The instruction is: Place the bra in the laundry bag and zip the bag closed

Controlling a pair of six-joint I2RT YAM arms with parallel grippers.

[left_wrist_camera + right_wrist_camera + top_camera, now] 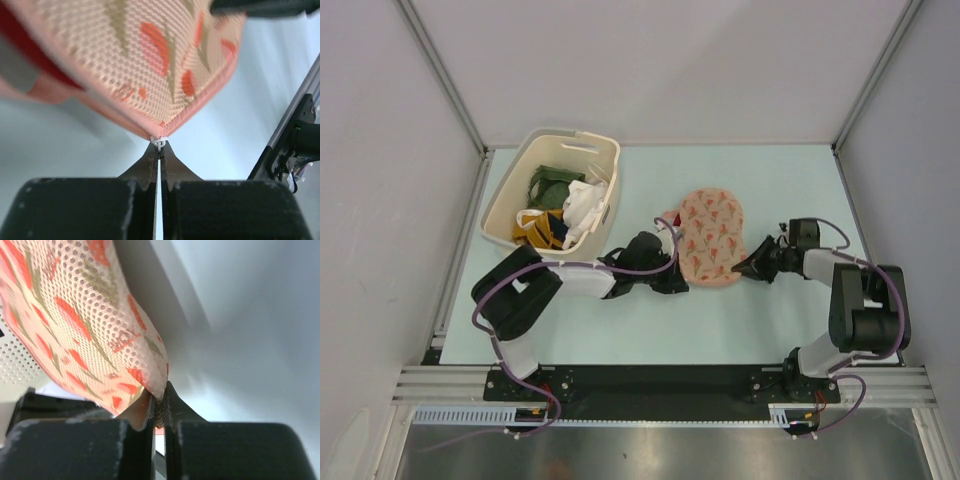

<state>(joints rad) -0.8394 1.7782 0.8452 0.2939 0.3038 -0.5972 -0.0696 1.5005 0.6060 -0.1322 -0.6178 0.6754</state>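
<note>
**Top view.**
- Laundry bag (712, 235): pale pink mesh pouch with a red flower print, lying flat on the table (720, 320) between the two arms, to the right of the basket.
- Basket (505, 195): cream plastic, at the left rear, holding mixed clothes (582, 205) in white, green and yellow.
- Left gripper (670, 255): at the bag's left edge.
- Right gripper (744, 266): at the bag's lower right edge.
- Bra: cannot be made out from here.

**Left wrist view.**
- Left gripper (159, 152): fingers pressed together, with the tips pinching a small white tab (158, 142) at the corner of the bag's pink edging.
- Laundry bag (150, 60): fills the upper frame, with that corner pointing down at the fingertips.
- Bra (37, 57): a deep red strip showing under the mesh at the left, apparently inside the bag. No more of it can be seen.

**Right wrist view.**
- Right gripper (159, 407): fingers closed, with the rim of the bag clamped between them.
- Laundry bag (75, 325): rises up and to the left from the grip.
</note>
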